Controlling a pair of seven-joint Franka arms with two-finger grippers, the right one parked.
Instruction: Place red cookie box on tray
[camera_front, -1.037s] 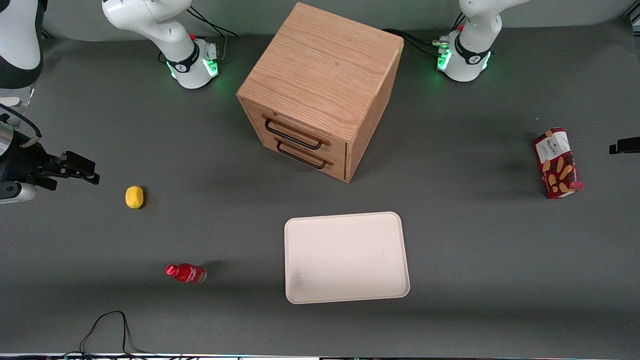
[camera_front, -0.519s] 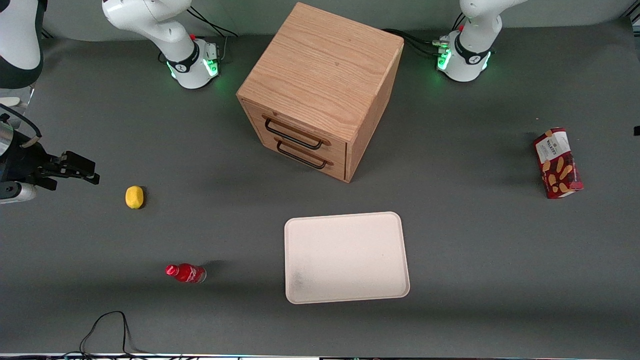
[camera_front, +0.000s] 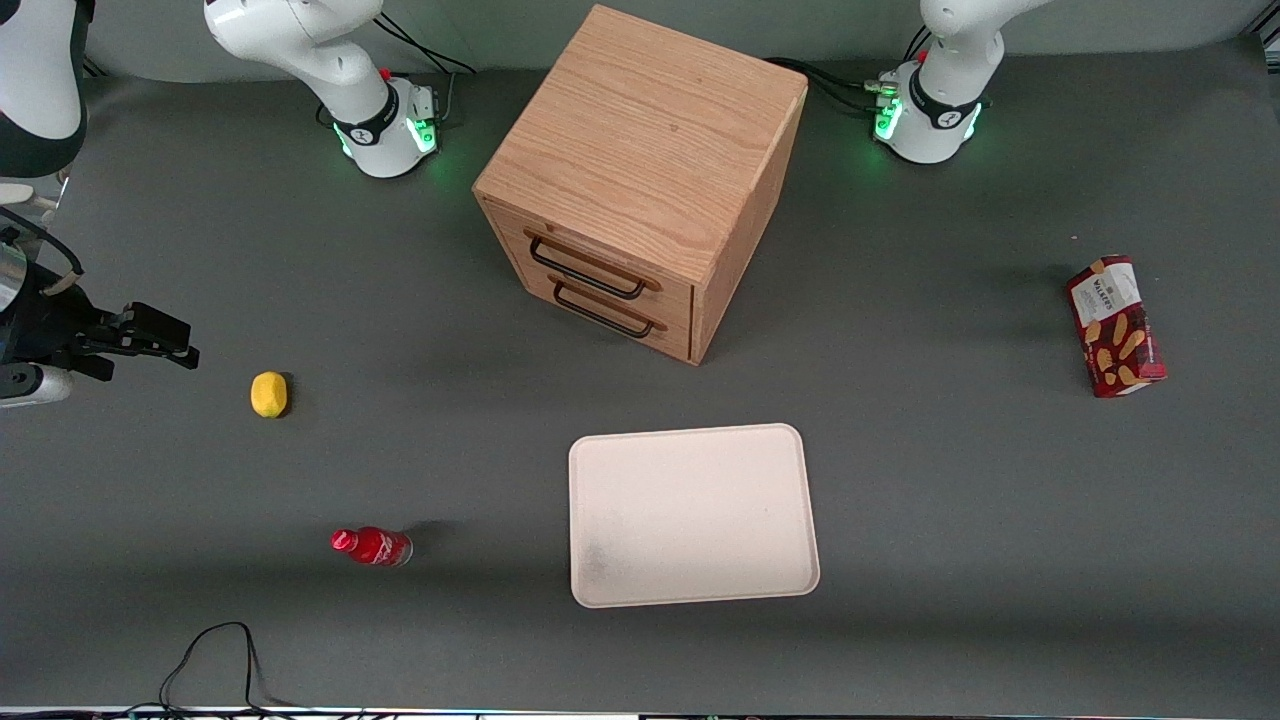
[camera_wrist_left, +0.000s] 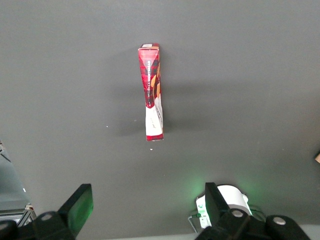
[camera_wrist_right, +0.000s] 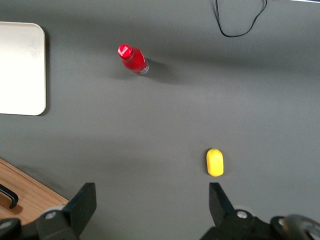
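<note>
Taking the front view as a clock face centred on the tray (camera_front: 692, 515), the wooden drawer cabinet (camera_front: 640, 180) stands at about twelve o'clock, farther from the camera. Both of its drawers are shut and their black handles (camera_front: 590, 270) face the tray's end of the table (camera_front: 950, 620). A yellow lemon (camera_front: 268, 393) sits at about ten o'clock and a small red bottle (camera_front: 370, 546) at nine, both toward the parked arm's end. A black cable (camera_front: 215, 655) loops at the table edge nearest the camera.

The red cookie box (camera_front: 1116, 325) is at about two o'clock from the tray, well apart from it, toward the working arm's end. The cabinet lies off the line between box and tray. Along that line only grey tabletop shows.

The box rests on the table on a narrow long side. Its broad face with the pictured biscuits shows to the front camera. Its long axis runs from about eleven to five o'clock, with the white label end farther from the camera.

The gripper (camera_wrist_left: 147, 207) shows only in the left wrist view. It hangs well above the table and apart from the box. Its fingers (camera_wrist_left: 80, 207) are spread wide with nothing between them, and the gap between them runs across the box's long axis.
</note>
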